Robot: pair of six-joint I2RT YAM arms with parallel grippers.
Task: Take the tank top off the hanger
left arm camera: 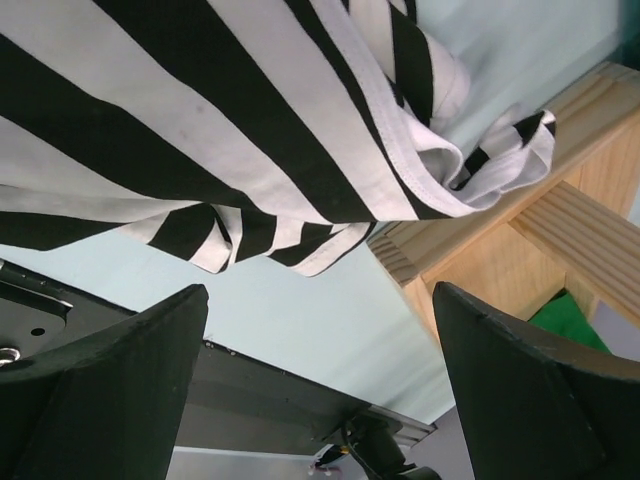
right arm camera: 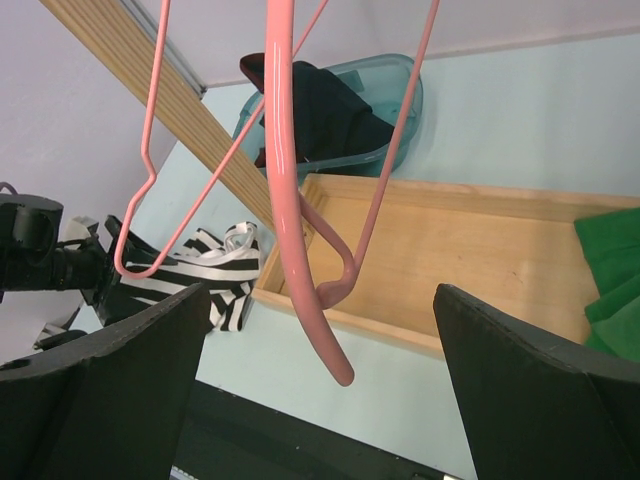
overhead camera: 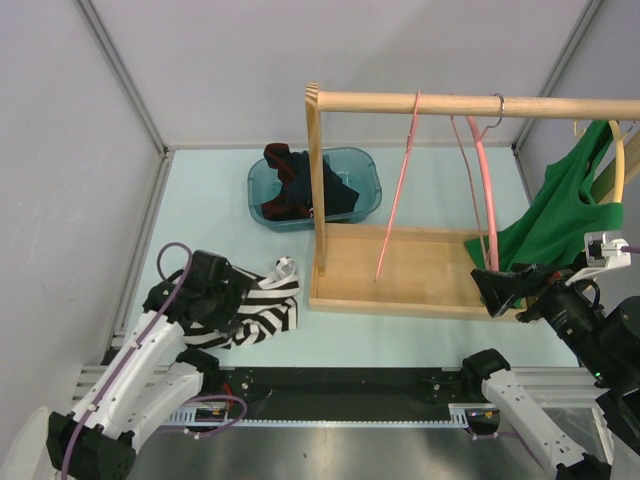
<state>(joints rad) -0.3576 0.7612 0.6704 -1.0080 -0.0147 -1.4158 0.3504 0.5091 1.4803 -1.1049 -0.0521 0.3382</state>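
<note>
A black-and-white striped tank top (overhead camera: 262, 308) lies crumpled on the table left of the wooden rack, off any hanger; it fills the top of the left wrist view (left arm camera: 230, 120). My left gripper (overhead camera: 243, 291) is open and empty, above the top. A thick pink hanger (overhead camera: 485, 190) and a thin pink hanger (overhead camera: 400, 190) hang bare on the rail (overhead camera: 450, 103). My right gripper (overhead camera: 487, 291) is open, just in front of the thick hanger's lower end (right arm camera: 300, 290), not touching it.
A green garment (overhead camera: 555, 215) hangs on a yellow hanger (overhead camera: 620, 160) at the rail's right end. The rack's wooden tray base (overhead camera: 400, 265) sits mid-table. A blue bin (overhead camera: 365, 170) with dark clothes (overhead camera: 300, 185) stands behind the rack's post (overhead camera: 316, 190).
</note>
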